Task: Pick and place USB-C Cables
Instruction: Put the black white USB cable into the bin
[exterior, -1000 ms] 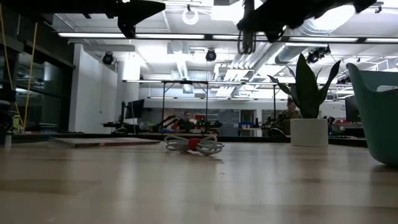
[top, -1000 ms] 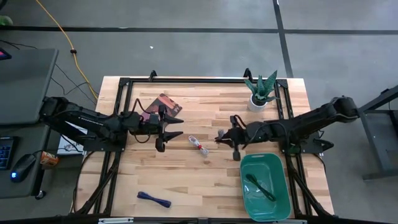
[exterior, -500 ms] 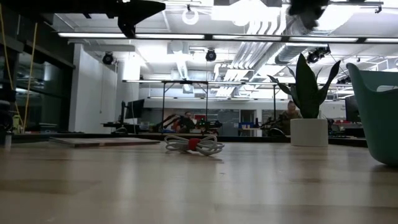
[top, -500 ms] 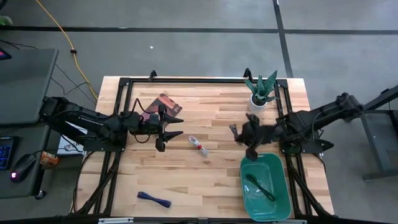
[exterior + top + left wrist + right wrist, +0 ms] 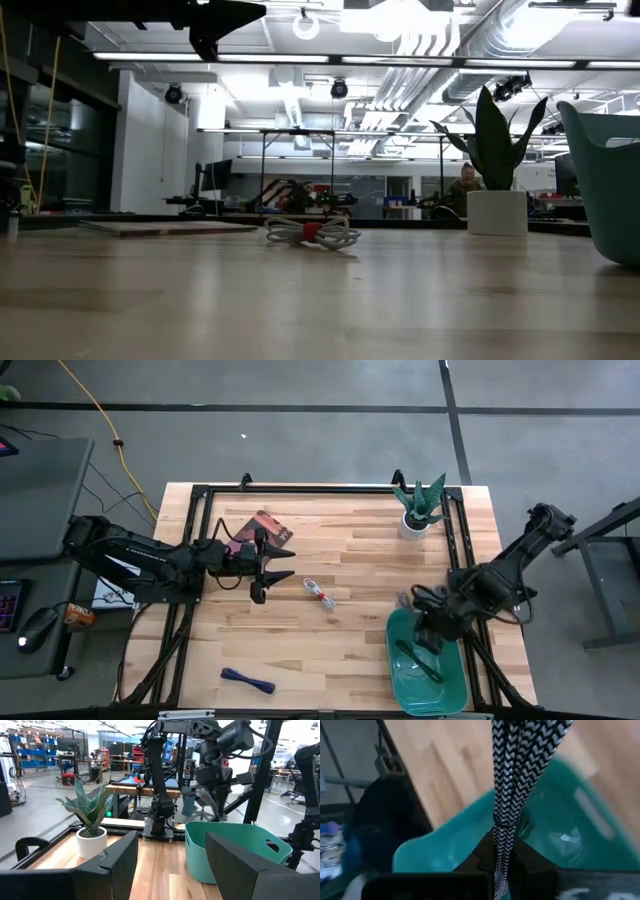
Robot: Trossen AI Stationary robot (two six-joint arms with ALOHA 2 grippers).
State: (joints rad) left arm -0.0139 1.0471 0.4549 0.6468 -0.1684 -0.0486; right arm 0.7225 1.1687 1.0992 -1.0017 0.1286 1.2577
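Two pincers: right pincer [image 5: 502, 862] clamps the silver-grey cable [image 5: 512, 780] over the teal bin [image 5: 447, 690], left pincer [image 5: 281, 564] apart

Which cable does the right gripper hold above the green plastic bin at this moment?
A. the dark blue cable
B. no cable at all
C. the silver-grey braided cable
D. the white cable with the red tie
C: in the right wrist view the silver-grey braided cable is pinched in the right gripper above the green plastic bin.

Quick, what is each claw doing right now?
Left claw: open, empty, above the table.
Right claw: shut on the silver-grey cable, above the green bin.
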